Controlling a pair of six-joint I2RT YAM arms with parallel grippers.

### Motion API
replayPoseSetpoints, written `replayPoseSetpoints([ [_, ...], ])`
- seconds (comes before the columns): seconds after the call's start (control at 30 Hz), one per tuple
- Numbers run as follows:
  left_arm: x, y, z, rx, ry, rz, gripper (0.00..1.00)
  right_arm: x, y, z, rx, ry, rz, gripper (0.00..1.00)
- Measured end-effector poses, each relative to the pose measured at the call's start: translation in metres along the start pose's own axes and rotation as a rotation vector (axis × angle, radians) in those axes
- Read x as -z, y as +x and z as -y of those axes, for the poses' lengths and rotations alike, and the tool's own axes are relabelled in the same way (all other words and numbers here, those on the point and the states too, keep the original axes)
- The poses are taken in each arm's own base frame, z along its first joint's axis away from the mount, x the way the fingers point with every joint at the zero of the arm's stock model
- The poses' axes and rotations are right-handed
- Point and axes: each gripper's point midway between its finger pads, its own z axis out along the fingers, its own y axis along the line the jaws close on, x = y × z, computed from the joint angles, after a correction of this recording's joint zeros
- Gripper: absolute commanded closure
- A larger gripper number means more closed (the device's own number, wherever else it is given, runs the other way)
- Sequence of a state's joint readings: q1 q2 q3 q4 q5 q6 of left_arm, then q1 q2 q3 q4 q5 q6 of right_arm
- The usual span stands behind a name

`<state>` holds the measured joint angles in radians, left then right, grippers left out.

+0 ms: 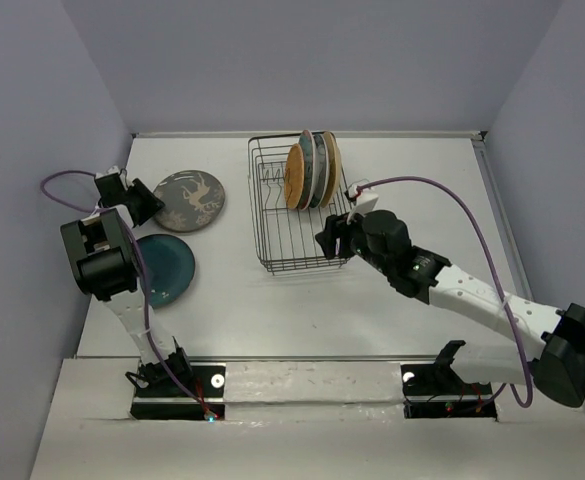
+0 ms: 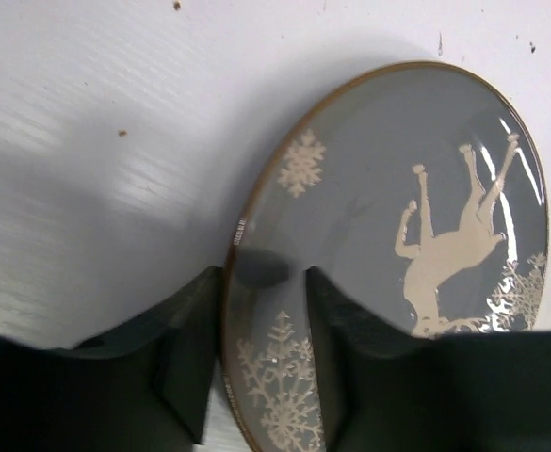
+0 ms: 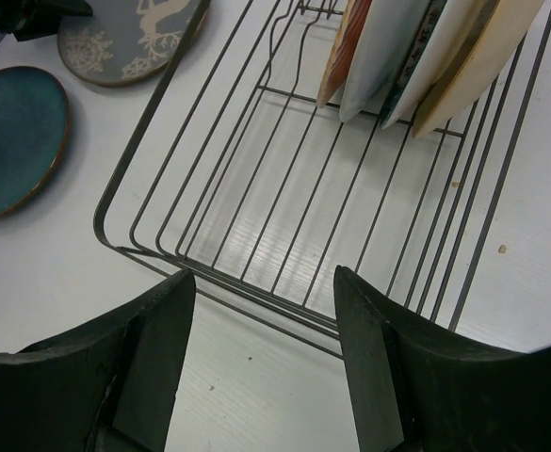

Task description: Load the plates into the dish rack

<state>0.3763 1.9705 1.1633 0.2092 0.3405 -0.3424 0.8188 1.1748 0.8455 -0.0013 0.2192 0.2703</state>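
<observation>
Left jaws: apart, astride the rim of the grey plate (image 2: pixel 388 235). One finger (image 2: pixel 186 348) is outside the rim and the other (image 2: pixel 346 348) is over the plate's face. I cannot tell whether either one touches it.
Grey plate: lies on the surface (image 1: pixel 372 300) left of the dish rack (image 1: pixel 261 215), showing its cream deer and snowflakes.
Dark teal plate (image 1: pixel 167 270): flat on the surface, just nearer to my bases than the grey one, with neither of my jaws on it.
Right jaws: apart and holding nothing, hanging over the near end of the dish rack.
Dish rack: four plates stand on edge at its far end, the orange plate (image 1: pixel 294 178) leftmost, the tan plate (image 1: pixel 333 160) rightmost, and two more between them. The near half holds only bare wires.
</observation>
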Motion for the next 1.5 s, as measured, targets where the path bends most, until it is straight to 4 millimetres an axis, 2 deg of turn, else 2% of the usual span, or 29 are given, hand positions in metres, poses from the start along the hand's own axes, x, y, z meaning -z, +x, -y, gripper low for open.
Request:
replayPoseSetpoints([
  [0.07, -0.001, -0.001, -0.001, 0.012, 0.005, 0.006, 0.76, -0.001, 0.001, -0.001, -0.004, -0.003, 0.001, 0.34],
  [0.1, -0.001, 0.0, -0.002, 0.018, 0.008, 0.007, 0.91, -0.002, 0.003, -0.001, -0.006, -0.003, -0.002, 0.34],
  [0.13, -0.002, 0.002, 0.0, 0.028, 0.021, 0.007, 0.94, -0.004, 0.004, -0.001, -0.01, -0.003, -0.004, 0.34],
  [0.2, -0.001, 0.001, 0.01, 0.063, 0.08, 0.01, 0.94, -0.006, 0.006, -0.001, -0.011, -0.004, -0.013, 0.34],
  [0.3, 0.002, -0.012, 0.026, 0.085, 0.151, 0.047, 0.94, -0.007, 0.01, -0.001, -0.011, -0.005, -0.02, 0.35],
  [0.43, 0.008, -0.013, 0.033, 0.105, 0.177, 0.061, 0.94, -0.008, 0.008, -0.003, -0.016, -0.011, -0.014, 0.34],
  [0.6, 0.028, -0.008, 0.044, 0.148, 0.216, 0.092, 0.94, -0.007, 0.005, -0.01, -0.026, -0.044, -0.014, 0.33],
  [0.73, 0.04, -0.002, 0.047, 0.187, 0.235, 0.108, 0.94, -0.004, -0.014, -0.027, -0.06, -0.115, 0.009, 0.33],
  [0.83, 0.047, 0.004, 0.05, 0.228, 0.249, 0.109, 0.94, -0.005, -0.035, -0.043, -0.086, -0.173, 0.037, 0.33],
  [0.97, 0.065, 0.002, 0.059, 0.259, 0.281, 0.144, 0.94, -0.01, -0.044, -0.056, -0.105, -0.22, 0.037, 0.32],
  [1.2, 0.109, -0.028, 0.088, 0.278, 0.387, 0.278, 0.94, -0.028, -0.045, -0.074, -0.119, -0.276, -0.001, 0.29],
  [1.37, 0.142, -0.054, 0.104, 0.311, 0.477, 0.377, 0.94, -0.044, -0.046, -0.084, -0.124, -0.304, -0.023, 0.1],
  [1.5, 0.162, -0.065, 0.107, 0.366, 0.546, 0.412, 0.94, -0.066, -0.056, -0.095, -0.122, -0.314, -0.034, 0.04],
])
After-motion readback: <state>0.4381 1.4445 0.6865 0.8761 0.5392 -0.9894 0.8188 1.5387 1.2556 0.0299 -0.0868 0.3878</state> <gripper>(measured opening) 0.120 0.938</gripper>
